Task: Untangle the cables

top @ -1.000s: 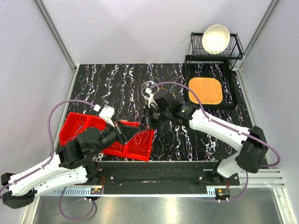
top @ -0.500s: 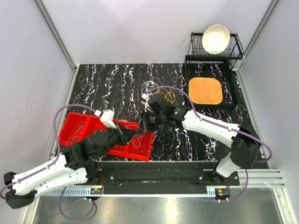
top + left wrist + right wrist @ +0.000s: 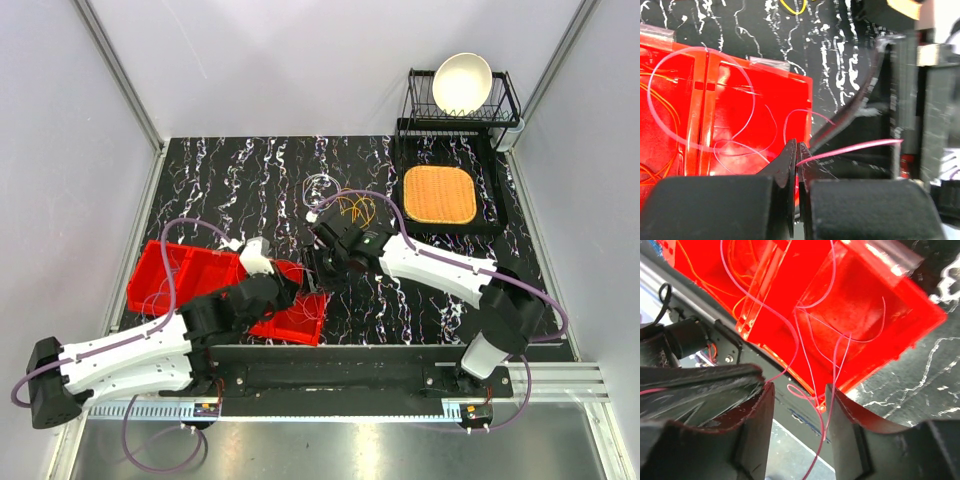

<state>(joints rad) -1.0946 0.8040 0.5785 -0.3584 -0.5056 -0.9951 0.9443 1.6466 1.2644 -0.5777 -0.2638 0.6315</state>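
Left fingers [image 3: 796,156] are pressed tight together, pinching a pink cable [image 3: 850,148] at their tips. The strand runs taut from them to the right, towards my other arm. Just beyond the pinch sits the red bin [image 3: 765,100], a divided tray. Pale pink loops [image 3: 702,49] lie curled across its floor, and thin orange wires [image 3: 671,117] show in the compartment at its left edge.

My right fingers [image 3: 768,399] stand apart with a clear gap. More pink strands [image 3: 824,425] lead out of the bin's end compartment and pass through that gap; I cannot tell whether either finger touches them. These fingers hover over the bin's corner, close to the left ones.

From above, both arms meet at the right end of the bin, which rests on the black marbled desk [image 3: 220,180] near its front left. Farther back, near the desk's middle, a loose bunch of orange and yellow cables [image 3: 352,208] lies on the surface, with a faint white loop [image 3: 318,184] just beside it. At the far right, an orange woven mat [image 3: 438,194] lies flat, and behind it a white bowl [image 3: 462,82] stands in a wire rack [image 3: 505,105].
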